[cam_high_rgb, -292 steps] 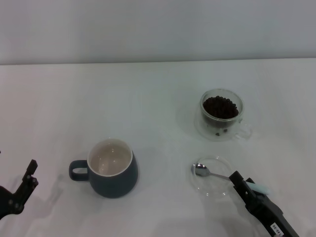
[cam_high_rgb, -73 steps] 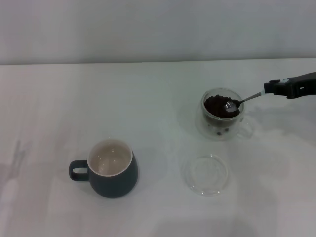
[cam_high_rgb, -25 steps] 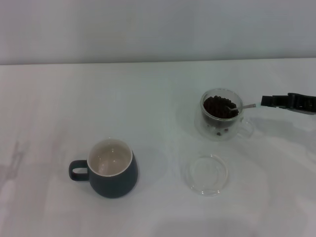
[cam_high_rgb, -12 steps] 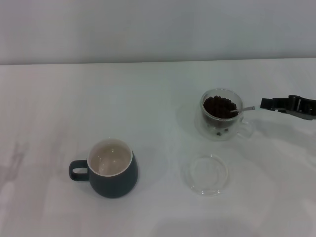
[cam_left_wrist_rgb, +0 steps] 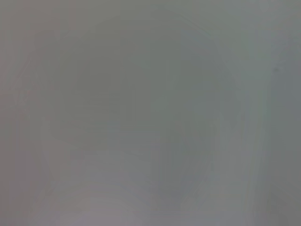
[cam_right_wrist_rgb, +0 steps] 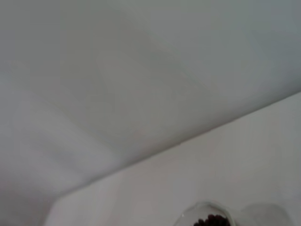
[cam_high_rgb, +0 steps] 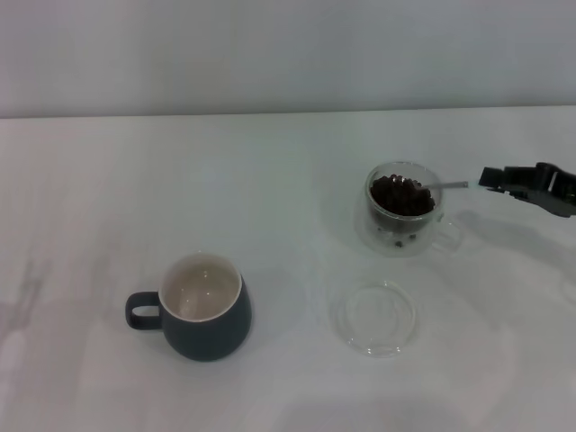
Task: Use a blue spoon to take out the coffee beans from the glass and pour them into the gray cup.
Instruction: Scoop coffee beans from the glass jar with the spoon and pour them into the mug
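The glass [cam_high_rgb: 405,220] stands at the right of the table, filled with dark coffee beans [cam_high_rgb: 402,195]; its rim and beans also show in the right wrist view [cam_right_wrist_rgb: 207,219]. My right gripper [cam_high_rgb: 493,178] reaches in from the right edge, shut on the blue spoon [cam_high_rgb: 447,185]. The spoon's thin stem runs level over the glass rim, and its bowl lies among the beans. Its blue handle is hidden in the gripper. The gray cup [cam_high_rgb: 203,306], cream inside and holding nothing, sits at the front left. The left gripper is out of view.
A flat round clear glass dish [cam_high_rgb: 373,316] lies in front of the glass. The white table [cam_high_rgb: 270,180] runs back to a pale wall. The left wrist view shows only a plain grey surface.
The spoon left the dish and went to the glass. In the last second the right gripper rose slightly, levelling the spoon's stem, with the bowl still in the beans.
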